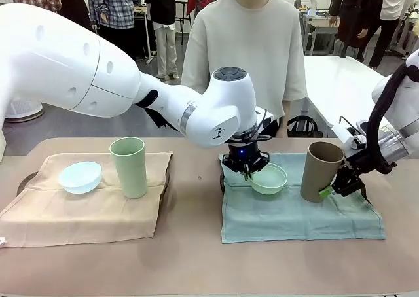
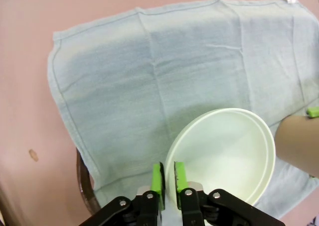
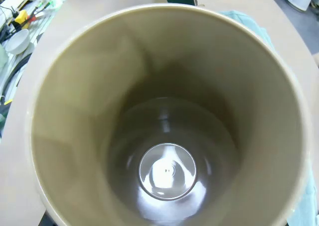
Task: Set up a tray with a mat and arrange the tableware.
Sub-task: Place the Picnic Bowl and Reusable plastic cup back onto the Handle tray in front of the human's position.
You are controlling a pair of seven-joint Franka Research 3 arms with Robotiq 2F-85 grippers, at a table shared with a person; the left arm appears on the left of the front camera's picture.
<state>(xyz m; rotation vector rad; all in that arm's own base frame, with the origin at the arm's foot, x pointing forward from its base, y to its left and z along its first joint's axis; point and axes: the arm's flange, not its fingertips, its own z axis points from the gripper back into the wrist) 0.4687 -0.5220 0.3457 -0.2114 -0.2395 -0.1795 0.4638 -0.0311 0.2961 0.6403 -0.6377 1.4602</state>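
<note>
Green-padded left tool [image 2: 168, 181] releases mint bowl [image 2: 224, 154] rim.

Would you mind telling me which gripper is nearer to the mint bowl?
Left. The left gripper is letting go of the mint bowl rim; the right gripper is at the tan cup beside it.

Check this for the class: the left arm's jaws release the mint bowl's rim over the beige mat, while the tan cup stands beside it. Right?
Wrong mat. The front view shows the mint bowl, released at its rim, over the blue mat, not the beige mat. The tan cup does stand beside it.
</note>
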